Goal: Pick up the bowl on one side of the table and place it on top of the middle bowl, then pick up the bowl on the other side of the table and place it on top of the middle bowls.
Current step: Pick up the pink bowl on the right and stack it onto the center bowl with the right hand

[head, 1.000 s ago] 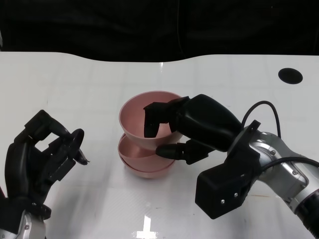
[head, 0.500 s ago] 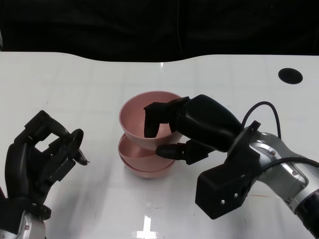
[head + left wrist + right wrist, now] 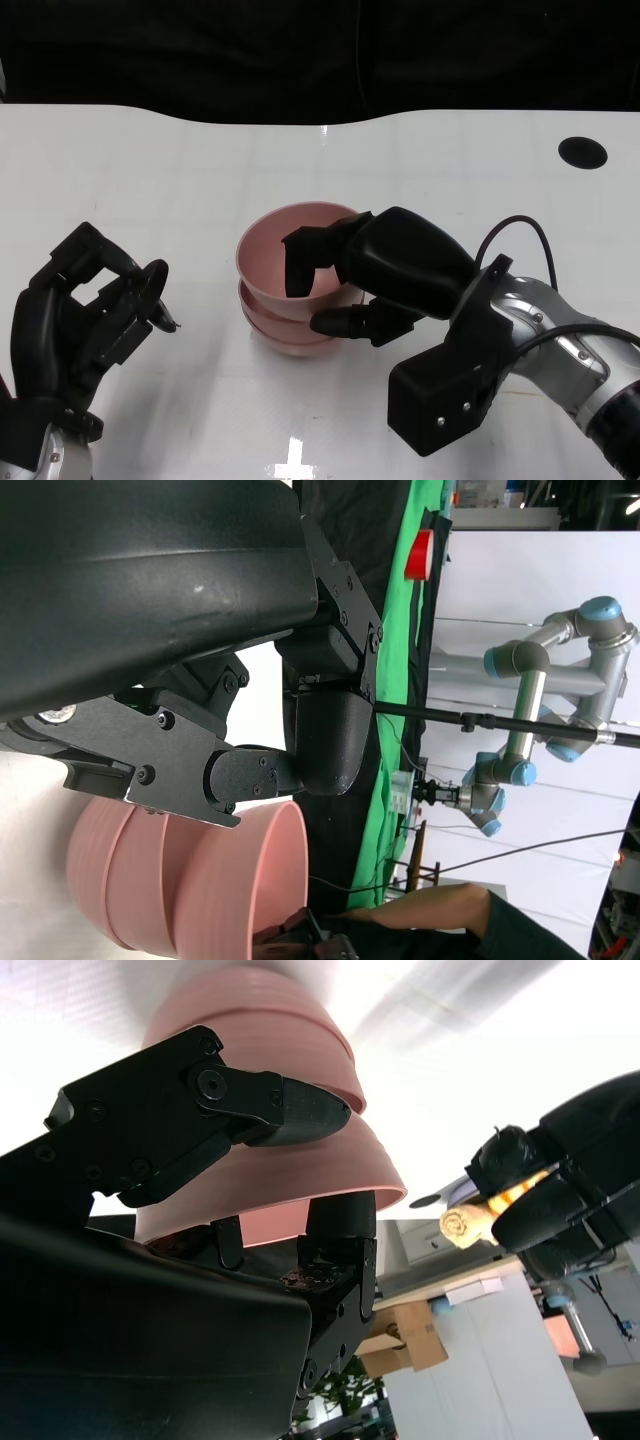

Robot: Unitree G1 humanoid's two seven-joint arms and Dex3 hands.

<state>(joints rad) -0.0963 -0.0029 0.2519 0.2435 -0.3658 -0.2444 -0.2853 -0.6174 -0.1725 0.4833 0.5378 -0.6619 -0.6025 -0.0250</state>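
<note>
- Head view: we see the right hand point(image 3: 345, 275) grasping the top pink bowl point(image 3: 285, 255) by its rim, fingers point(image 3: 298, 262) inside the bowl, thumb outside; the bowl sits tilted on the pink stack point(image 3: 285, 335) mid-bench point(image 3: 200, 170).
- Left hand point(image 3: 85, 305) is low at the left, well apart from the bowls, fingers loosely curled, holding nothing.
- Right wrist view shows the rim pinch close up.
- Only the left wrist view shows a person's arm point(image 3: 440, 920) and blue-jointed robot arm point(image 3: 530, 710) beyond.

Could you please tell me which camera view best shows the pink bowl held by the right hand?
The head view: the top pink bowl shows its open inside and the right hand pinching its rim. Both wrist views show mostly its outer wall.
</note>
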